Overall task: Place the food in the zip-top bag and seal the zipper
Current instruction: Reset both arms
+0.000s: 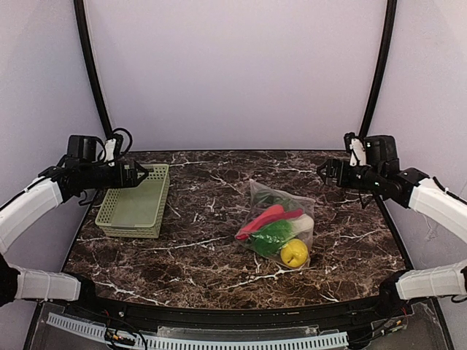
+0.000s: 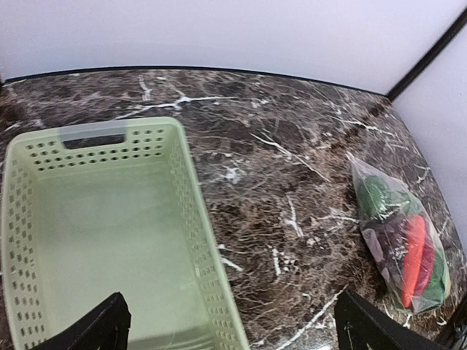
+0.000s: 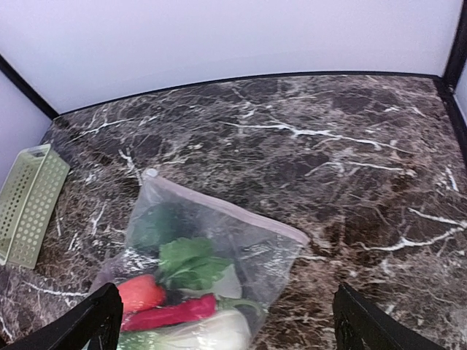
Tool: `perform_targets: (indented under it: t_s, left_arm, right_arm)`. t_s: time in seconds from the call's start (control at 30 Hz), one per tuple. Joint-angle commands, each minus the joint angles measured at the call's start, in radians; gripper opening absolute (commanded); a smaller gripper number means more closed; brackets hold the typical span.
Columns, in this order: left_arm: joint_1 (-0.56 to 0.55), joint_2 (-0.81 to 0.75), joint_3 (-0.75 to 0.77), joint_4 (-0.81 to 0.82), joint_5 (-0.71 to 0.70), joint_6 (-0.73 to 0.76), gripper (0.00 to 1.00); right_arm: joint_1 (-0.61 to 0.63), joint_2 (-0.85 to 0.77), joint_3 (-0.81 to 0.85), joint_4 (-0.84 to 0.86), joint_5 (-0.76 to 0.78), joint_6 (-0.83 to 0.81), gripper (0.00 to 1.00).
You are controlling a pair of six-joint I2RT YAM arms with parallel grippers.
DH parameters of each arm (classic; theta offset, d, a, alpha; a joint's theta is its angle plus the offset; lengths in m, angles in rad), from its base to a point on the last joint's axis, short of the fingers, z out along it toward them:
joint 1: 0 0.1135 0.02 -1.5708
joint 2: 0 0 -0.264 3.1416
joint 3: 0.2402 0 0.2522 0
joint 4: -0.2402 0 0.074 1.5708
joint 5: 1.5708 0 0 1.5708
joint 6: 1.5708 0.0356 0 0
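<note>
Clear zip-top bag (image 1: 264, 194) bulges with food (image 1: 279, 233); left gripper (image 1: 144, 173) and right gripper (image 1: 322, 173) gape wide.

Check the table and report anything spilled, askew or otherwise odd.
Nothing stands out. The bag lies flat mid-table with the food inside it, none loose on the table. The basket sits upright at the left. The left claw and right claw hang open, clear of the bag.
</note>
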Motion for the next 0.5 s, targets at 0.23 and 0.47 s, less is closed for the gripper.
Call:
perform_targets:
  t_s: [0.23, 0.47]
  left_arm:
    - [0.275, -0.248, -0.166, 0.04, -0.068, 0.032, 0.99]
    - [0.276, -0.384, -0.233, 0.09, -0.156, 0.089, 0.99]
  right_arm:
    - [-0.205, -0.22, -0.124, -0.018, -0.024, -0.091, 0.99]
    - [-0.205, -0.412, -0.265, 0.129, 0.004, -0.166, 0.99]
